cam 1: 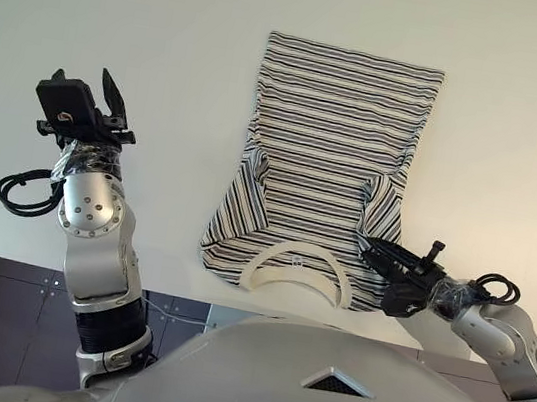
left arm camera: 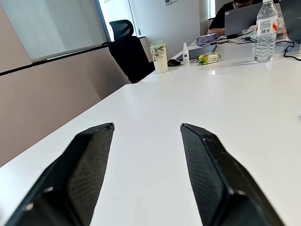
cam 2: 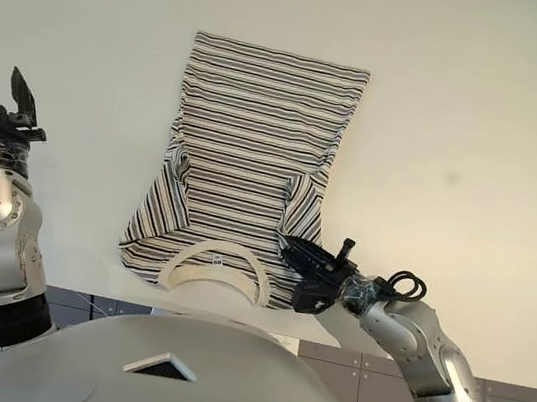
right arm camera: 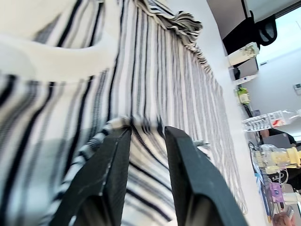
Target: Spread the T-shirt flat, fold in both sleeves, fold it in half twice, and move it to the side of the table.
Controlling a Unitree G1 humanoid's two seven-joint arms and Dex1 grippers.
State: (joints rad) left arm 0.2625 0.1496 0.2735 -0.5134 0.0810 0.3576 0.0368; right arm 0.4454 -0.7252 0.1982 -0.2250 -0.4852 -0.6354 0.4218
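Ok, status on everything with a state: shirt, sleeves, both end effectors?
T-shirt: flat on the table, collar at the near edge, not yet halved.
Sleeves: both folded in over the body.
Left end effector: open, empty, above bare table left of the T-shirt.
Right end effector: opening at the T-shirt's near right corner.
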